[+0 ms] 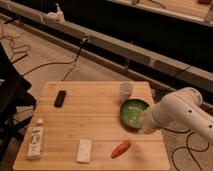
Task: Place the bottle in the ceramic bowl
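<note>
The bottle [35, 141] is slim and white with a darker label. It lies near the front left corner of the wooden table [95, 117]. The ceramic bowl [133, 113] is dark green with a lighter green inside. It stands at the right side of the table and looks empty. My white arm [182, 114] reaches in from the right. My gripper [145, 125] is at the bowl's right front rim, far from the bottle, and is mostly hidden by the arm.
A translucent whitish cup [126, 90] stands just behind the bowl. A black remote [60, 98] lies at the back left. A flat white pad [84, 150] and an orange carrot [120, 148] lie near the front edge. Cables run across the floor behind the table.
</note>
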Robot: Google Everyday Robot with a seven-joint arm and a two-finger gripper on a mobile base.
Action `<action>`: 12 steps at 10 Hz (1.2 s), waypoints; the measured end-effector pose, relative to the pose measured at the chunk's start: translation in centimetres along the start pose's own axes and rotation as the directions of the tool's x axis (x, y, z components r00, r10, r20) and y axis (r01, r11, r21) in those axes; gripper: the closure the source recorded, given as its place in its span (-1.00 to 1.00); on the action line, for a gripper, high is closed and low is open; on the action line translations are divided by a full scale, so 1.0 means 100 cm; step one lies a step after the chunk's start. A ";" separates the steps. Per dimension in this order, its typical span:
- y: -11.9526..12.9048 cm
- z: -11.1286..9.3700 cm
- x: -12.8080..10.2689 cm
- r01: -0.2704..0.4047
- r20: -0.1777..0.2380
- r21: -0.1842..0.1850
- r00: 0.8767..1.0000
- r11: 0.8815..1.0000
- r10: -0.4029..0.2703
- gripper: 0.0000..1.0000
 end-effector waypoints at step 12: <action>-0.073 0.009 -0.052 0.470 0.210 -0.115 0.873 0.875 -0.441 0.12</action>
